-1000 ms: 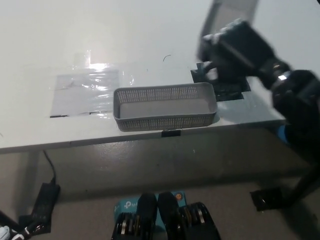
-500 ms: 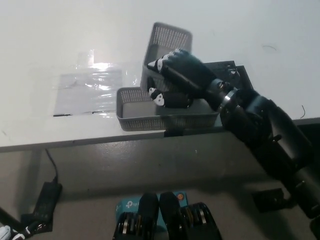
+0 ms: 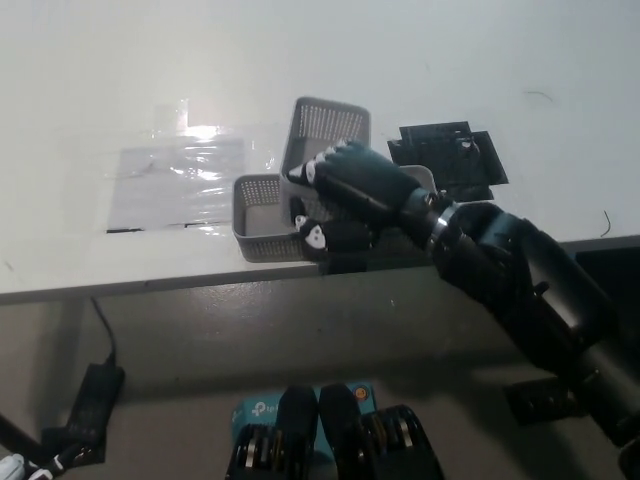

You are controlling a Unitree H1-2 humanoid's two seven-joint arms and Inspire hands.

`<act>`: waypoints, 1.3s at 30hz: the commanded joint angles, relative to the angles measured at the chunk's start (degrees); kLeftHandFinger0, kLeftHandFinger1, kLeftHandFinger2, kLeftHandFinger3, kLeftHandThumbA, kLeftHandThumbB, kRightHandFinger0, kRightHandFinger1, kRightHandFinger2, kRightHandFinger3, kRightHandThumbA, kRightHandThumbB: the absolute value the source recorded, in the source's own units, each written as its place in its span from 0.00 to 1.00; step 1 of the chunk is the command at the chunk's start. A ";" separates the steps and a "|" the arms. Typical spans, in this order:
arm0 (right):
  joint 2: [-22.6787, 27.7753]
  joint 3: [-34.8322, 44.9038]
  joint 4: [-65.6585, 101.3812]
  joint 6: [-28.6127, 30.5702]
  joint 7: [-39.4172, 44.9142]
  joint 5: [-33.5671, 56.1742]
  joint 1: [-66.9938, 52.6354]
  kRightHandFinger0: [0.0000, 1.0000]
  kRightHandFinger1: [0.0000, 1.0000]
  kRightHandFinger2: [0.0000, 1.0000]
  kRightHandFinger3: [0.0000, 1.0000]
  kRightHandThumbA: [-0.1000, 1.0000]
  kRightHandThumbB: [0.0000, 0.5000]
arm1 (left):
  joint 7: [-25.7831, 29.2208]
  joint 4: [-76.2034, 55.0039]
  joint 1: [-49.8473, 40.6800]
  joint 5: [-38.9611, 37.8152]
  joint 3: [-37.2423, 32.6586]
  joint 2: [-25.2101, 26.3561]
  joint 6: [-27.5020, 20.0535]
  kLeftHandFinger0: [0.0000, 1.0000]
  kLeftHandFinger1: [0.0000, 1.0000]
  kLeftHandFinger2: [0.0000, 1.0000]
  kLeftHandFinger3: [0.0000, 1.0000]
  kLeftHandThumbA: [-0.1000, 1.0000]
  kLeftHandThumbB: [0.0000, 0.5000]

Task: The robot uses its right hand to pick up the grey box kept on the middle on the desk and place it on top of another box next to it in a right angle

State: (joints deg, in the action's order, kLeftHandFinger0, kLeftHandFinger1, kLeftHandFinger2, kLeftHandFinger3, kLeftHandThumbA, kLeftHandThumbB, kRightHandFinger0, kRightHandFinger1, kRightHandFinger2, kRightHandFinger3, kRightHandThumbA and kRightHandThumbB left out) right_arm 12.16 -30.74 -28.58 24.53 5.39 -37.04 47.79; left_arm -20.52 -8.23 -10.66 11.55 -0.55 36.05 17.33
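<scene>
Grasping the grey mesh basket in my right hand, I hold it tilted just above the second basket at the desk's near edge, its long axis running near-to-far across the lower one's left-right length.

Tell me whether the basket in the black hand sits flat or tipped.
Tipped. The upper basket leans steeply above the lower basket, its near end raised, with the right hand closed around it.

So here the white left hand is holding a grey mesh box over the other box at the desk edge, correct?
Not quite: the head view shows the black right hand holding the grey mesh box over the other box at the desk edge.
</scene>
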 commanded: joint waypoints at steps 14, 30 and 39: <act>2.03 -3.17 1.55 2.40 -3.77 -1.08 -2.59 0.00 0.01 0.27 0.24 0.00 0.29 | -0.36 -1.03 0.35 0.40 0.07 1.37 -0.31 0.08 0.20 0.21 0.07 1.00 0.78; 4.57 -5.27 3.66 -1.72 4.24 -7.80 -0.39 0.22 0.42 0.49 1.00 0.20 0.05 | -0.26 -1.46 -0.63 0.82 -0.20 1.25 -0.41 0.02 0.21 0.22 0.08 1.00 0.64; 5.97 -4.15 9.64 -5.68 4.57 -12.90 -1.62 1.00 1.00 1.00 1.00 0.53 0.41 | -0.36 -2.12 -1.54 1.20 -0.48 0.93 0.58 0.10 0.19 0.18 0.06 1.00 0.59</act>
State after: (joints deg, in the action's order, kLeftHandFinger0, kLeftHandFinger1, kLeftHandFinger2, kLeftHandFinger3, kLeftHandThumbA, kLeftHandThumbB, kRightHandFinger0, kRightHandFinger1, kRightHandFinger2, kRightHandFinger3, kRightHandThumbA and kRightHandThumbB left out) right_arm 16.55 -35.75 -21.05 21.62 8.28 -46.87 45.73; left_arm -20.53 -8.55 -11.43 12.26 -0.88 35.84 17.59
